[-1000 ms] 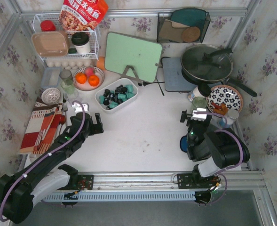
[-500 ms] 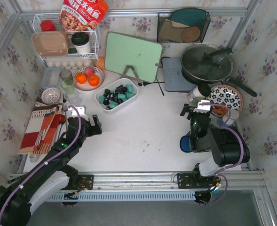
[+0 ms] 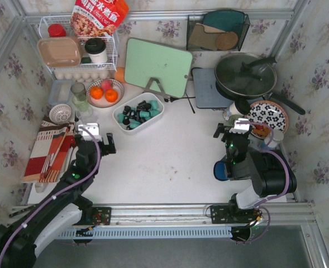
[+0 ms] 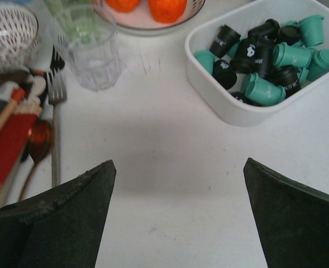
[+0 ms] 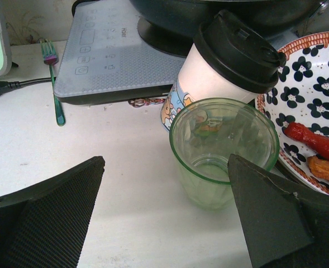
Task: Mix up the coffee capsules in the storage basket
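The left gripper (image 4: 176, 167) and right gripper (image 5: 165, 162) are open. Stir the capsules (image 4: 265, 56) gently inside the basket (image 4: 231, 114), toward the far edge.

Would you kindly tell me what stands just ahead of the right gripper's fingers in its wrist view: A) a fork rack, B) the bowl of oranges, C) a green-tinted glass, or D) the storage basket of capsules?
C: the right wrist view shows the green-tinted glass just beyond the right gripper, with a lidded paper cup behind it, while the storage basket lies ahead of the left gripper.
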